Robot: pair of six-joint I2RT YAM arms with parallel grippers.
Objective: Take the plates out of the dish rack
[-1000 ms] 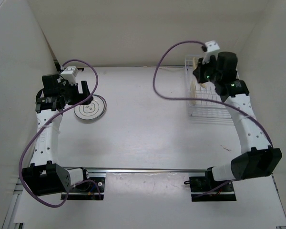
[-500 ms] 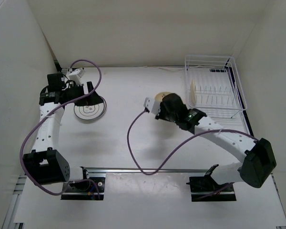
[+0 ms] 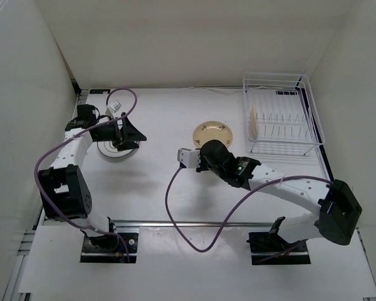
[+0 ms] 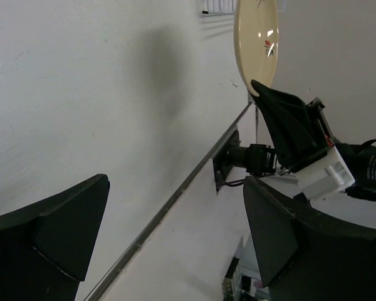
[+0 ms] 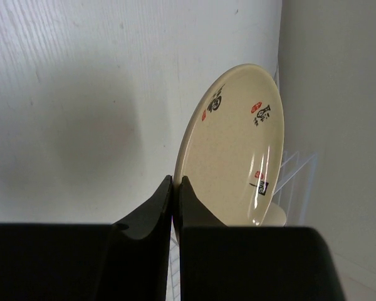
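My right gripper [image 3: 208, 146] is shut on the near rim of the beige plate [image 3: 214, 133], which is held nearly flat low over the table's middle. In the right wrist view the fingers [image 5: 175, 183] pinch its rim, and the plate [image 5: 238, 144] shows red and dark marks. The white plate with the dark rim [image 3: 111, 150] lies on the table at the left, partly under my left gripper [image 3: 136, 139], which is open and empty. The white wire dish rack [image 3: 282, 100] stands at the back right, with one plate [image 3: 254, 121] upright in it, seen edge-on.
White walls close in the table on the left, back and right. A metal rail [image 3: 194, 222] runs along the near edge between the arm bases. Purple cables loop from both wrists. The left wrist view shows the beige plate [image 4: 257, 37] and the right gripper beyond it.
My right arm has carried the beige plate from the rack to the table's middle. My left gripper has swung to face right beside the white plate.
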